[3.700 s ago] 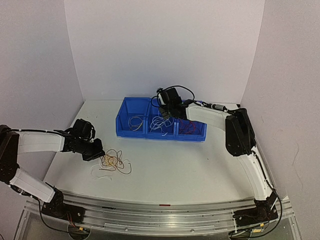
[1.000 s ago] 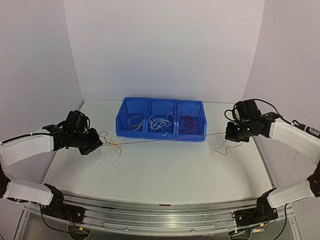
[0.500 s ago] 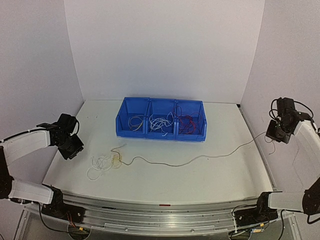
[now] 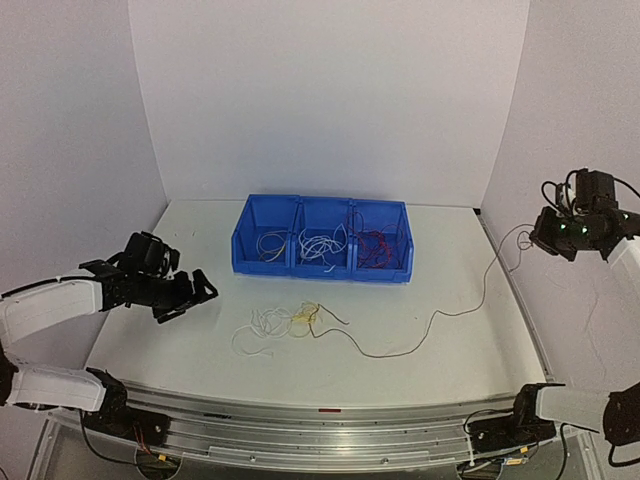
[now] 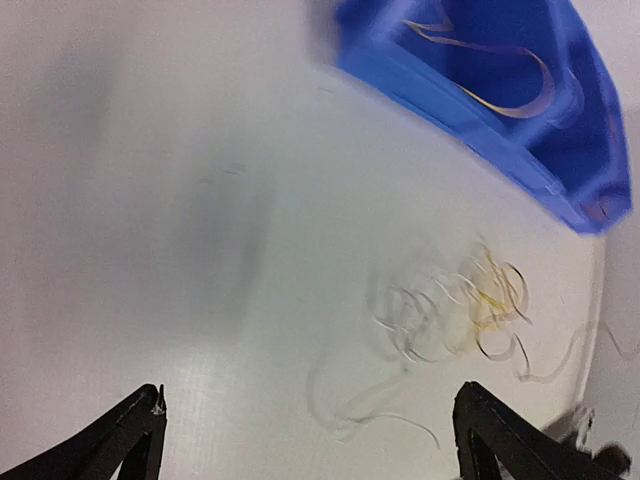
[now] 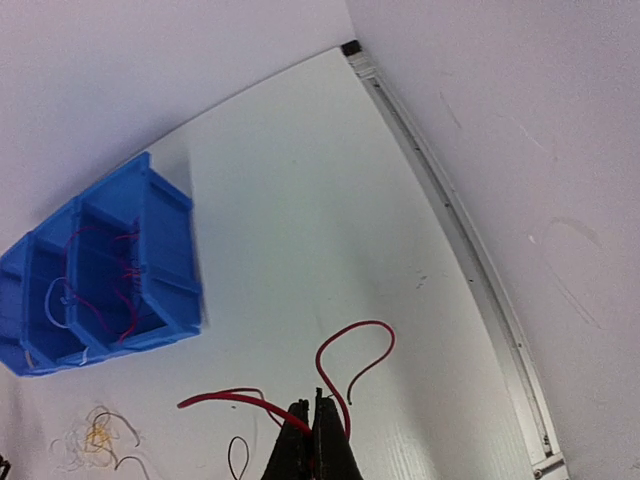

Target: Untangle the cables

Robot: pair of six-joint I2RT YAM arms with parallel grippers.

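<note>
The cables (image 4: 285,320) lie as a small loose tangle of white and yellow-tan loops on the table (image 4: 330,372), near its front middle. The left gripper (image 4: 186,295) hovers just left of the tangle, fingers spread wide and holding nothing. One red cable (image 6: 226,393) trails from the tangle across the table and up to the right gripper (image 4: 553,237), which is raised at the far right beside the wall (image 4: 575,120). Its fingers are clenched on that cable, with a free loop beside them. Judgement: the strands are very light, limp and a little springy. Any pull is likely to drag the whole clump unless it is pinned. A thin strand may slip from the pads unless it is pinched squarely. The best hold appears to be the dense yellow knot, or a loop lying clear at the rim. Beyond the tangle stands the bin (image 4: 322,262), with cables sorted by colour in its three compartments. A tightened line could snag on its front.
</note>
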